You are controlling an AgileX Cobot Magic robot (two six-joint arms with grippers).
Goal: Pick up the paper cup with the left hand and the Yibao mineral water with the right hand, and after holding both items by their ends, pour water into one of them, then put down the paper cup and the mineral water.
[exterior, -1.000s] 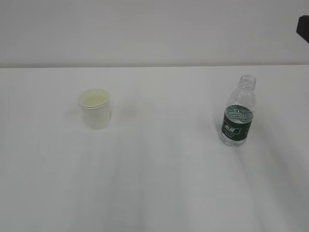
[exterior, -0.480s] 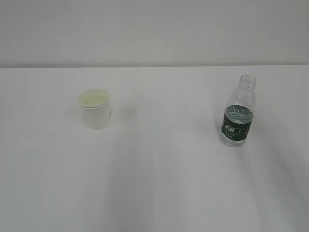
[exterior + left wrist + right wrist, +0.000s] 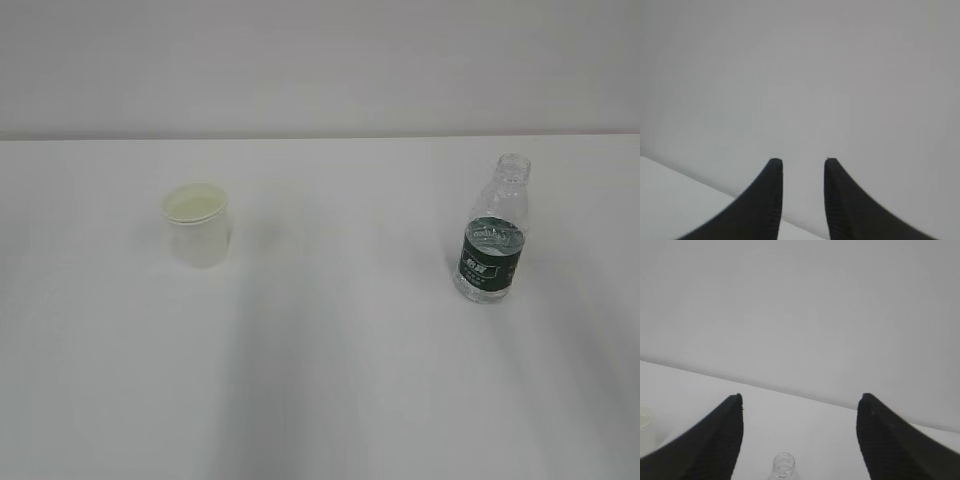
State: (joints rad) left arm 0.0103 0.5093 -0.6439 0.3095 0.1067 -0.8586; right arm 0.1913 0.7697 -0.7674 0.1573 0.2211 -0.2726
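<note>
Paper cup [image 3: 197,225] upright on the white table [image 3: 330,380], left of centre, mid-depth. Rolled rim up, pale cream inside, contents not discernible. Nothing touching it.

Yibao mineral water [image 3: 493,232] upright on the right side of the table, well apart from the cup and slightly nearer the camera. No cap, clear ribbed body, dark green label band with white text facing the camera. Water level hard to read; looks mostly empty above the label.

Neither arm shows in the exterior view. Both items stand free on the table.

Left hand [image 3: 802,161]: wrist view only. Two black fingers a narrow gap apart, nothing between them. It points at the plain grey wall [image 3: 800,75], with a sliver of table edge at lower left. Cup not in that view.

Right hand [image 3: 801,397]: fingers spread wide, nothing between them. The bottle's open neck [image 3: 783,466] sits at the bottom of the right wrist view, between and below the fingertips, not touching either. Cup rim [image 3: 644,419] just visible at that view's far left edge.
</note>
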